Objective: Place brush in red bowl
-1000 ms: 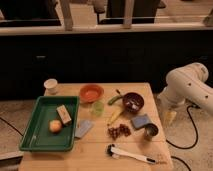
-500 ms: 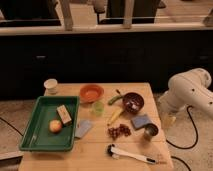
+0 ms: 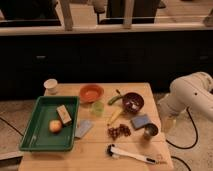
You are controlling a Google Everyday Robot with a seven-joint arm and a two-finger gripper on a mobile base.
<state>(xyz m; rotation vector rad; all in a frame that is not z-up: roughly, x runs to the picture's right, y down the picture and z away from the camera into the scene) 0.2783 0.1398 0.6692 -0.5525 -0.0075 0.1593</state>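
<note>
The white arm has sunk a little lower beside the table in the last second, and nothing on the table top has shifted. The gripper [image 3: 166, 124] hangs off the table's [image 3: 75, 156] side edge, just past the corner where the metal cup [image 3: 150, 131] stands; whether it is open or closed I cannot tell from where I stand. Nearest to it on the wood are that cup and the blue sponge [image 3: 140, 121]. The brush [image 3: 131, 155] lies a bit further out, forward of the gripper and in over the table, close to the front edge and apart from everything else. Its long axis runs nearly along that edge: the tip of the white handle points toward the gripper's side, and the dark bristle head is the far end. So I'd say the handle is the part to go for, with the jaws set across it. The red bowl [image 3: 91, 92] sits well away from the gripper, past the dark bowl [image 3: 133, 102] and the banana [image 3: 115, 117], so the carry will have to cross most of the table.
</note>
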